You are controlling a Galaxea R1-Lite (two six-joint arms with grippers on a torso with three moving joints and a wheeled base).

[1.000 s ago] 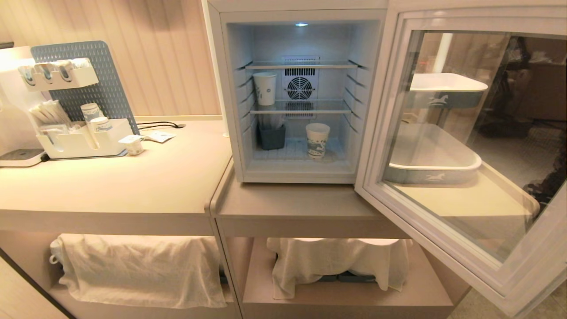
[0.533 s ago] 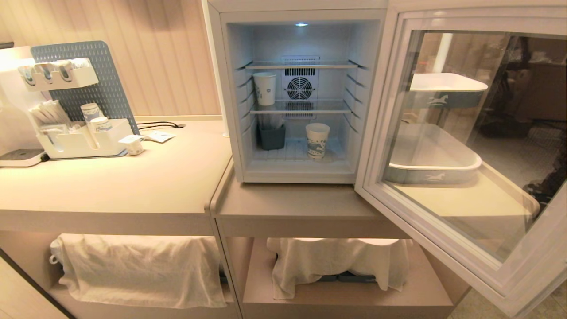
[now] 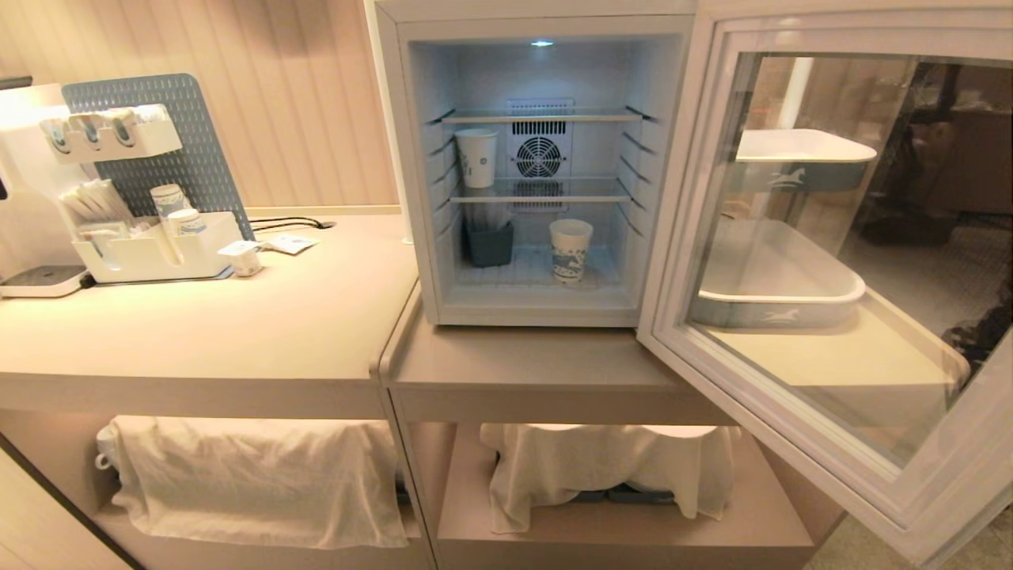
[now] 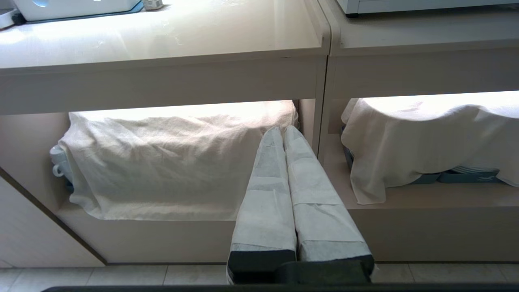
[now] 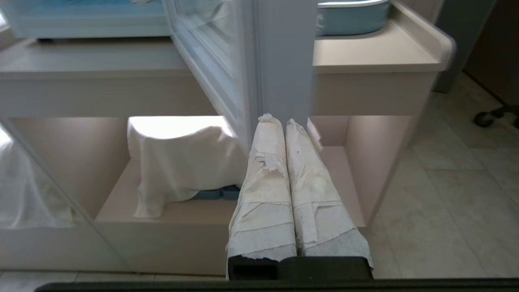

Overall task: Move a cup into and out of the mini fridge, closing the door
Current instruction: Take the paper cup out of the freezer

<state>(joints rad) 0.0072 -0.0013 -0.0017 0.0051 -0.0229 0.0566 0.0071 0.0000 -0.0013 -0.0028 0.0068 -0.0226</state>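
Both pincers, the left gripper (image 4: 284, 132) and the right gripper (image 5: 277, 121), are hanging clenched and empty below the counter. The door (image 3: 799, 261) is standing open, exposing the cup (image 3: 477, 158) on the mini fridge (image 3: 538, 166) middle shelf.

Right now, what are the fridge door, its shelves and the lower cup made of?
Open white-framed fridge door: clear glass pane, trays visible through it; frame looks like glossy plastic. Thin clear shelves: probably glass. Tapered white blue-printed cup: matte, likely paper.
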